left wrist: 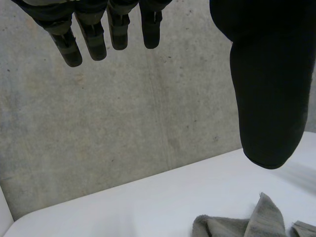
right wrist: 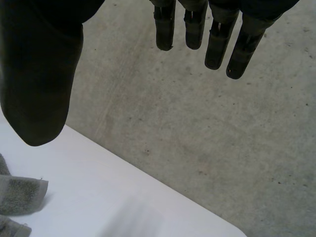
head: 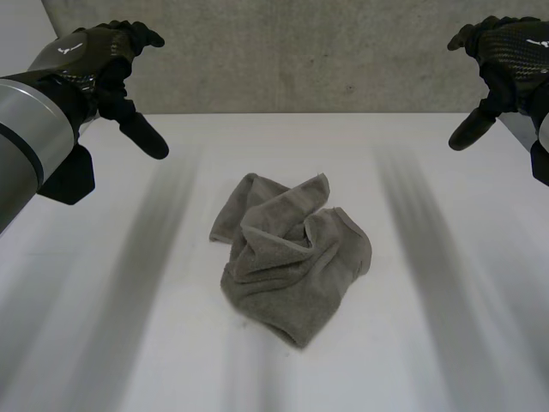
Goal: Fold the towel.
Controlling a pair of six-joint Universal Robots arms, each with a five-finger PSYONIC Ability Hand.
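The left robot hand [head: 101,60] hangs above the table [head: 111,343] at its far left, fingers straight and spread from the thumb, holding nothing. Between the arms, mid-table, the towel [head: 287,257] lies in a crumpled grey heap, terry-napped, its hemmed edges curling up on the far side. It looks soft, light and limp, likely to sag when lifted; an exposed corner or hem seems the best hold. The right robot hand [head: 502,51] hovers far right, fingers likewise straight, empty.

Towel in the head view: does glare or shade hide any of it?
Head view: no glare; the crumpled grey towel stands out evenly lit on the white table, dark only in its creases. Left wrist view: its edge is lit too.
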